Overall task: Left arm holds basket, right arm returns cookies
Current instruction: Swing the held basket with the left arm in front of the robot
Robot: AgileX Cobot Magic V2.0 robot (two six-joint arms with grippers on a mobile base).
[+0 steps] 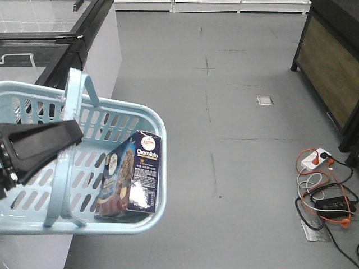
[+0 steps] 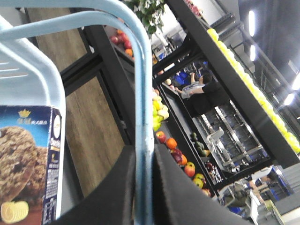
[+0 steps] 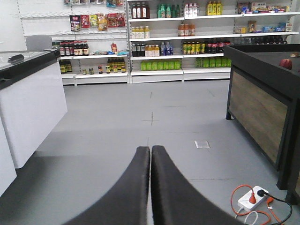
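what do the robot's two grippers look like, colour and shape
Both are matte black. The left gripper has broad, flat, wedge-shaped fingers tapering to the tips, with a ribbed black joint behind them. The right gripper has the same smooth black fingers, narrowing to rounded tips. No markings or cables show on either.

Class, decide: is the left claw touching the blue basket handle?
Touching. The left wrist view shows the basket handle running down into the left claw, which presses against it on both sides with no gap.
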